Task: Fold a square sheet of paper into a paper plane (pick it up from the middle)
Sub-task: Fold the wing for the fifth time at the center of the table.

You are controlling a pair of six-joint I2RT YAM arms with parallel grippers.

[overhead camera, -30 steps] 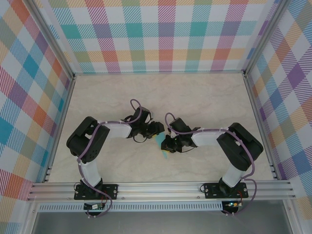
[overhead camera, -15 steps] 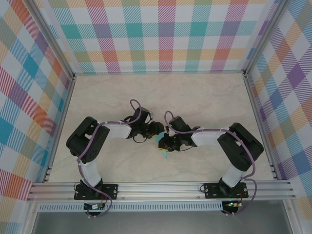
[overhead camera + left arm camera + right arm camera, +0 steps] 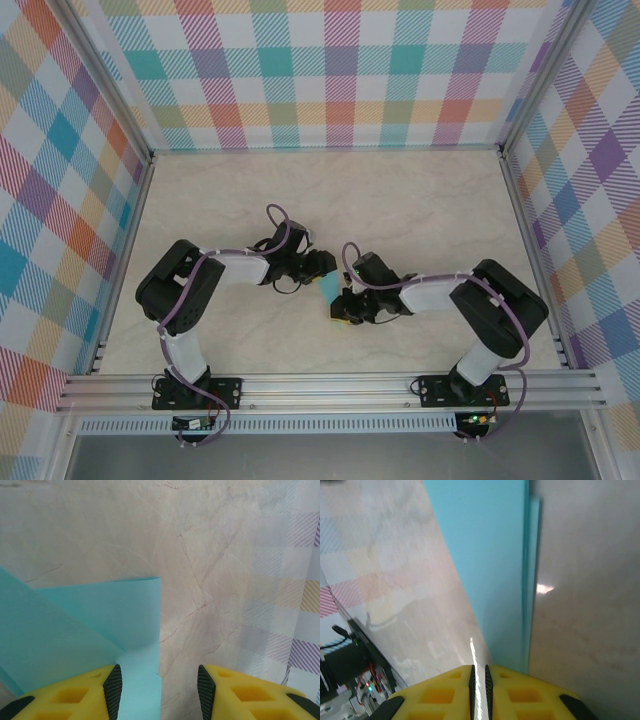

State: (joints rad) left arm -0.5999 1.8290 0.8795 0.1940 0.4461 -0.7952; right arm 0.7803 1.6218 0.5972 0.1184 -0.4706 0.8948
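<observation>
The square sheet of paper (image 3: 328, 288) is teal, folded and lies flat on the table between the two grippers. In the left wrist view the paper (image 3: 85, 630) shows a diagonal fold and a straight right edge. My left gripper (image 3: 160, 690) stands open over it, the left finger above the paper and the right finger above bare table. From above, the left gripper (image 3: 323, 268) sits at the paper's far end. My right gripper (image 3: 479, 667) is shut with a slim gap and nothing in it. It sits at the near end of a long folded strip of the paper (image 3: 490, 555). From above, the right gripper (image 3: 344, 306) is low at the paper's near right.
The marble-look table (image 3: 420, 200) is walled by checked panels on three sides. An aluminium rail (image 3: 330, 385) with both arm bases runs along the near edge. Bare table lies to the far side and to both sides of the arms.
My right gripper has slid toward the near edge along the paper, and more teal now shows between the grippers. The left arm has stayed put.
</observation>
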